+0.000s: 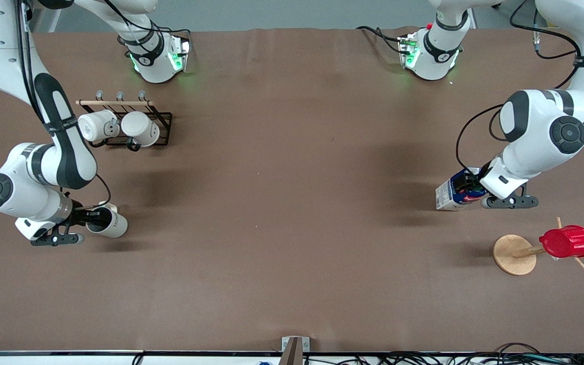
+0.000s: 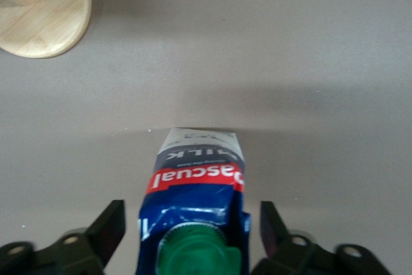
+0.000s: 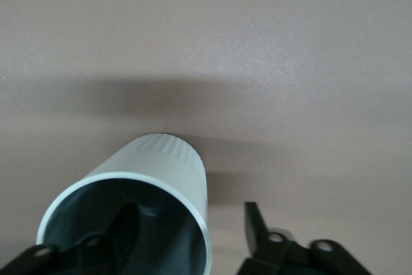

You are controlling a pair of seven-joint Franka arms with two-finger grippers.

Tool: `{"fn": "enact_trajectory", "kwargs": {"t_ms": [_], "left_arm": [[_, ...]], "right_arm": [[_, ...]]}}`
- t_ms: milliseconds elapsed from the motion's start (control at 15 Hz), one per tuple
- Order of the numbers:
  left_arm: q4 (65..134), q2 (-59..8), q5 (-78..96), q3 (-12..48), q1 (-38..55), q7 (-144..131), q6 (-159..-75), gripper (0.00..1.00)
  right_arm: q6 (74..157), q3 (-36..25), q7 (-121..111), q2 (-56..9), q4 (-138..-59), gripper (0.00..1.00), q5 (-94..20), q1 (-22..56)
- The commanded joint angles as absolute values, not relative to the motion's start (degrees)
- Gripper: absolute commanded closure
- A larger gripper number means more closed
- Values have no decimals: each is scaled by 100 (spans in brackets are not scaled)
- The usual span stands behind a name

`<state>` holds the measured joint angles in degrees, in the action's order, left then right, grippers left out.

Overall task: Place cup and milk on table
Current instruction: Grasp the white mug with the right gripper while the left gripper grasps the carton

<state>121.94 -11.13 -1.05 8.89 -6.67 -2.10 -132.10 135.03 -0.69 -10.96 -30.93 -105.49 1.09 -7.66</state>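
Observation:
The off-white cup (image 1: 111, 223) stands on the brown table (image 1: 292, 203) near the right arm's end. My right gripper (image 1: 94, 218) is open over it, with one finger inside the cup and the other outside its wall. In the right wrist view the cup (image 3: 167, 172) shows its grey inside, and my right gripper (image 3: 190, 218) has a gap between the outer finger and the wall. The blue and white milk carton (image 1: 455, 191) stands on the table near the left arm's end. My left gripper (image 1: 468, 188) is open around its top. In the left wrist view the carton (image 2: 195, 185) sits between the fingers of my left gripper (image 2: 192, 225), with gaps on both sides.
A black wire rack (image 1: 162, 119) with two white mugs (image 1: 119, 128) stands farther from the front camera than the cup. A wooden mug tree with a round base (image 1: 514, 254) holds a red ribbed cup (image 1: 567, 242), nearer the front camera than the milk. The base also shows in the left wrist view (image 2: 42, 11).

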Motion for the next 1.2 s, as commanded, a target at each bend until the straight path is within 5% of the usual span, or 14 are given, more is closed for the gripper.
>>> {"fn": "enact_trajectory", "kwargs": {"t_ms": [0,133,467,733,1133], "left_arm": [[12322,-958,-202,923,-782,-88,-13219,38],[12270,-923,-202,932,-774,-97,-13219,52],[11753,-809,-202,1273,-712,-202,-12615,61],[11076,-852,-202,1940,-703,-394,-11814,66],[10373,-1457,-220,2804,-38,-1842,-11733,67]], "right_arm": [[13299,-9,-1002,-3024,-10486,100,35,-870],[12642,-9,-1019,-3023,-10101,100,44,-861],[10479,26,-396,-2717,-8826,100,26,-440],[9828,53,157,-2409,-8666,100,-70,-89],[9685,62,2308,-2127,-8955,100,-543,1088]]}}
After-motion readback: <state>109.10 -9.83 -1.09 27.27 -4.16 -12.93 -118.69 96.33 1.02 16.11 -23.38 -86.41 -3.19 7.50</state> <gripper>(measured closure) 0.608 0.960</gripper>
